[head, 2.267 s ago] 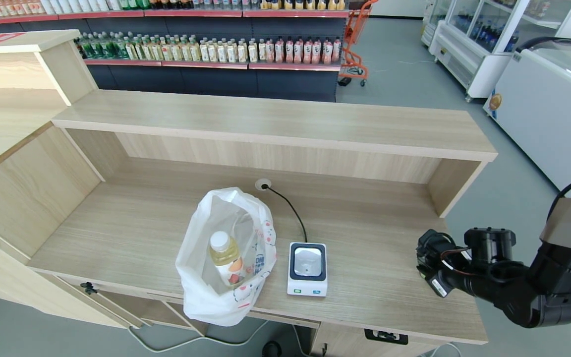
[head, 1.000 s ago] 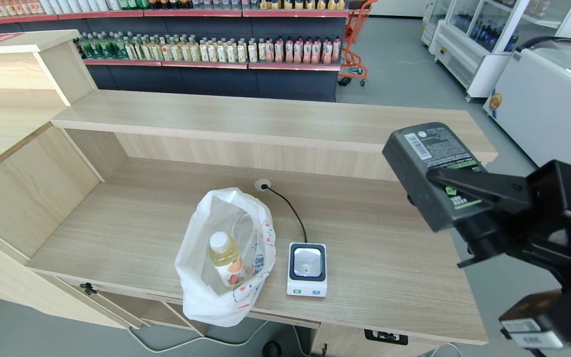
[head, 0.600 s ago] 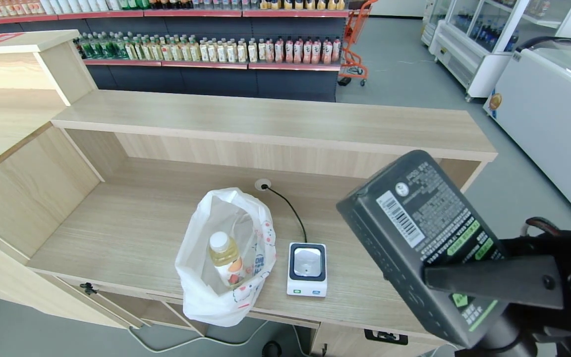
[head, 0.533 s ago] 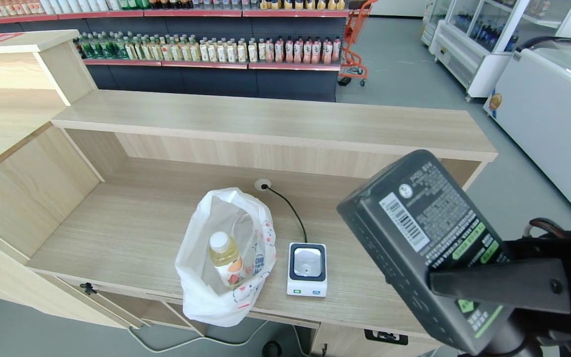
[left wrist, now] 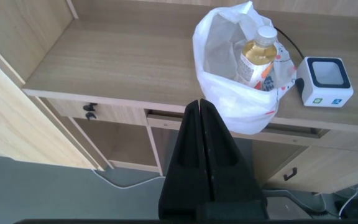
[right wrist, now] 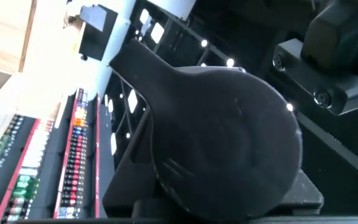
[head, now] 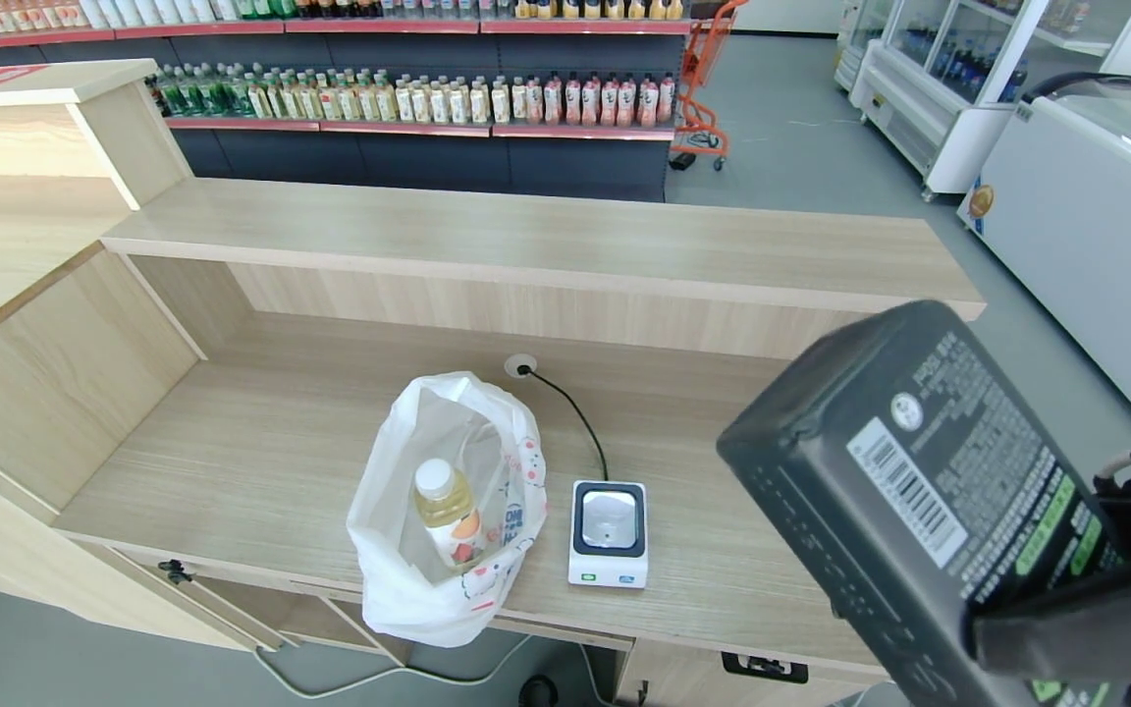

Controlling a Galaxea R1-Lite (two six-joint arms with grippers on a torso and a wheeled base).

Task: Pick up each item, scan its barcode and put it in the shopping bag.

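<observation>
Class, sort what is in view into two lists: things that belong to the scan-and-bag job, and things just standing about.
Job: dark packet in the air, scanner, shopping bag, bottle inside it.
Just about: drink shelves, orange trolley, chest freezer.

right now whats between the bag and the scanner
Nothing but a narrow strip of bare counter separates the bag from the scanner, as the head view shows.
</observation>
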